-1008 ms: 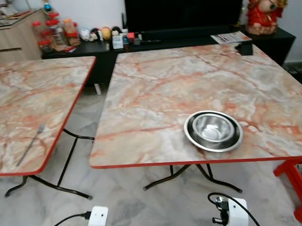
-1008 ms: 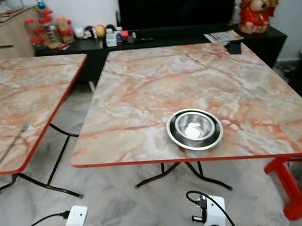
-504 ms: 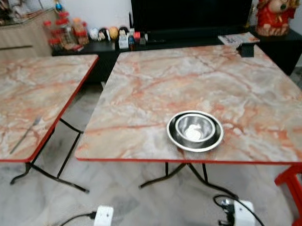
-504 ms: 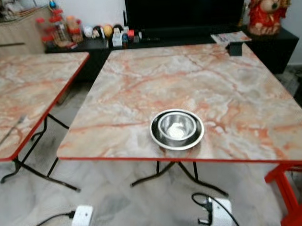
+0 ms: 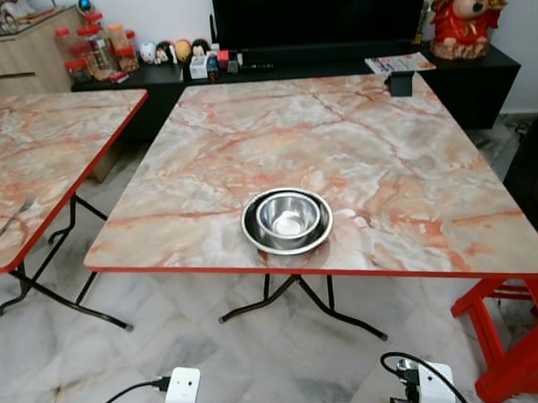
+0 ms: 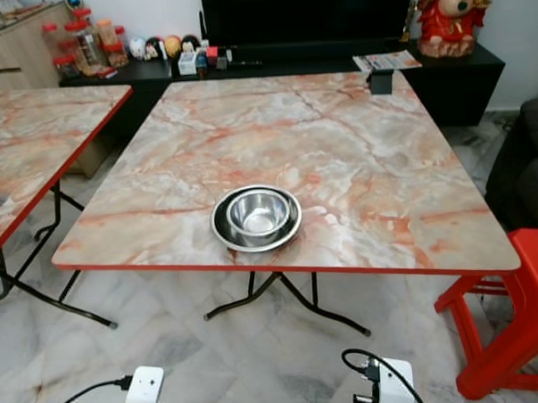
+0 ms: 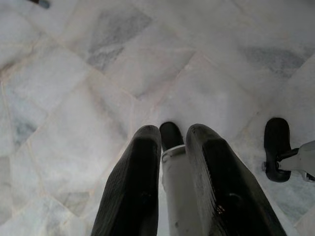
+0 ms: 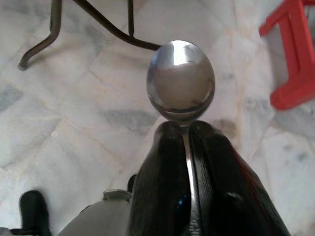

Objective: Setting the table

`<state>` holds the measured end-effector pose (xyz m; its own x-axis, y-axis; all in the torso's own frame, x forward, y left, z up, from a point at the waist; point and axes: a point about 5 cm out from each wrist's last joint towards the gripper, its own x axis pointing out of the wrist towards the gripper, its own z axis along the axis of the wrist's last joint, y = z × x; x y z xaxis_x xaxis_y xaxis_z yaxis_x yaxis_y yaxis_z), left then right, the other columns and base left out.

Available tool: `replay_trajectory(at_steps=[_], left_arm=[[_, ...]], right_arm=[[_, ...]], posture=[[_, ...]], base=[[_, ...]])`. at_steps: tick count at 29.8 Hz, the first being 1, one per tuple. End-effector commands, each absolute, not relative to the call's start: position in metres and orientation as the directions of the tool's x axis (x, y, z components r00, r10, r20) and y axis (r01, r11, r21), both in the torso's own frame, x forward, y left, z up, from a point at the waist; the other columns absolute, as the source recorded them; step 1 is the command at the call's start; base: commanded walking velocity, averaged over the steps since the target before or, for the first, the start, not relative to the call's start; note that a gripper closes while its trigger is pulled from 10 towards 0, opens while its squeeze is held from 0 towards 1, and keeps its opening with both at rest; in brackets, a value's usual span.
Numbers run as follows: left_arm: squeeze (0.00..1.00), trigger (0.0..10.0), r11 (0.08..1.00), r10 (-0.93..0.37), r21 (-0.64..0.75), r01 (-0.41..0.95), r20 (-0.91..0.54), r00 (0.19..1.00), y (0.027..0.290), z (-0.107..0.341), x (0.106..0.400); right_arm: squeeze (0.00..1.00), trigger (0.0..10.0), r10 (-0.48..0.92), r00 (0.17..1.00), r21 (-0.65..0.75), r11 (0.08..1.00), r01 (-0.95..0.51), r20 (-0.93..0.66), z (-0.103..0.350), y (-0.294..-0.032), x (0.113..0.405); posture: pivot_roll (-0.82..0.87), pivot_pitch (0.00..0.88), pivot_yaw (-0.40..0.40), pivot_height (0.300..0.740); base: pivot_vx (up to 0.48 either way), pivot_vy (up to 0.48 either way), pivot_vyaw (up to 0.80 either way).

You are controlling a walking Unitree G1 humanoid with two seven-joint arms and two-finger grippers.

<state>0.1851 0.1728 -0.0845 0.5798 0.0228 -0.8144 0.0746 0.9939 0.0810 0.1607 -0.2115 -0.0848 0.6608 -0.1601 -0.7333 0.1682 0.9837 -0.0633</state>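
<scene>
A spoon (image 8: 181, 81) is held bowl-outward along the closed fingers (image 8: 162, 182) of the right gripper (image 8: 182, 129), low over the floor, with the bowl (image 5: 288, 220) on the table (image 5: 410, 168) ahead and above; the left gripper (image 7: 170, 135) is empty, nearly closed.

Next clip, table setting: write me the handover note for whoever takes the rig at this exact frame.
Right gripper: jaws shut on a metal spoon, bowl end sticking out past the fingertips, arm hanging low over the floor.
Left gripper: jaws close together, nothing held, also low over the floor.
On the near table: a steel bowl sits inside a steel plate near the front edge.
A fork lies on the left table.
Done: plate and bowl placed, spoon picked up.
Left: lay the spoon by the plate; likely fetch the fork too.
</scene>
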Motion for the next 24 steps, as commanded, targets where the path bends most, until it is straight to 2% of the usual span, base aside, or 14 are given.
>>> replay_trajectory(at_steps=[1,6,10,12,13,14,15,19,23,24], left_arm=[[0.00,10.0,0.994,0.045,0.096,0.060,-0.817,0.574,0.181,-0.085,0.183],[0.00,10.0,0.991,0.041,0.107,0.085,-0.824,0.565,0.183,-0.086,0.179],[0.00,10.0,0.989,0.039,0.112,0.097,-0.826,0.563,0.185,-0.086,0.179],[0.00,10.0,0.989,0.039,0.113,0.098,-0.826,0.562,0.186,-0.086,0.179],[0.00,10.0,0.988,0.039,0.114,0.100,-0.825,0.564,0.186,-0.086,0.180],[0.00,10.0,0.988,0.039,0.114,0.100,-0.825,0.564,0.186,-0.086,0.180],[0.00,10.0,0.988,0.038,0.114,0.100,-0.823,0.566,0.186,-0.085,0.181],[0.00,10.0,0.988,0.037,0.114,0.101,-0.822,0.568,0.186,-0.085,0.181],[0.00,10.0,0.988,0.034,0.113,0.104,-0.822,0.568,0.185,-0.085,0.182],[0.00,10.0,0.988,0.034,0.113,0.104,-0.822,0.568,0.185,-0.085,0.182]], right_arm=[[0.00,10.0,-0.130,0.710,-0.075,0.991,0.109,-0.692,-0.081,-0.203,0.167],[0.00,10.0,-0.144,0.788,-0.174,0.984,0.047,-0.599,-0.073,-0.210,0.167],[0.00,10.0,-0.102,0.876,-0.244,0.970,-0.019,-0.472,-0.059,-0.210,0.173],[0.00,10.0,-0.096,0.888,-0.256,0.966,-0.024,-0.449,-0.056,-0.210,0.174],[0.00,10.0,-0.085,0.919,-0.285,0.958,-0.031,-0.385,-0.048,-0.211,0.176],[0.00,10.0,-0.085,0.919,-0.285,0.958,-0.031,-0.385,-0.048,-0.211,0.176],[0.00,10.0,-0.075,0.949,-0.311,0.950,-0.025,-0.305,-0.038,-0.211,0.177],[0.00,10.0,-0.069,0.965,-0.334,0.942,-0.021,-0.253,-0.031,-0.211,0.177],[0.00,10.0,-0.018,0.997,-0.351,0.936,-0.008,-0.069,0.000,-0.197,0.191],[0.00,10.0,-0.018,0.997,-0.351,0.936,-0.008,-0.069,0.000,-0.197,0.191]], posture=[[-0.11,0.000,0.016,0.740],[-0.12,0.000,0.028,0.740],[-0.14,0.000,0.034,0.740],[-0.14,0.000,0.034,0.740],[-0.14,0.000,0.034,0.740],[-0.14,0.000,0.034,0.740],[-0.14,0.000,0.033,0.740],[-0.14,0.000,0.035,0.740],[-0.15,0.000,0.039,0.740],[-0.15,0.000,0.039,0.740]], base=[[0.000,0.000,0.00],[0.000,0.000,0.00],[0.000,0.000,0.00],[0.000,0.000,0.00],[0.000,0.000,0.00],[0.000,0.000,0.00],[0.000,0.000,0.00],[0.000,0.000,0.00],[0.000,0.000,0.00],[0.000,0.000,0.00]])
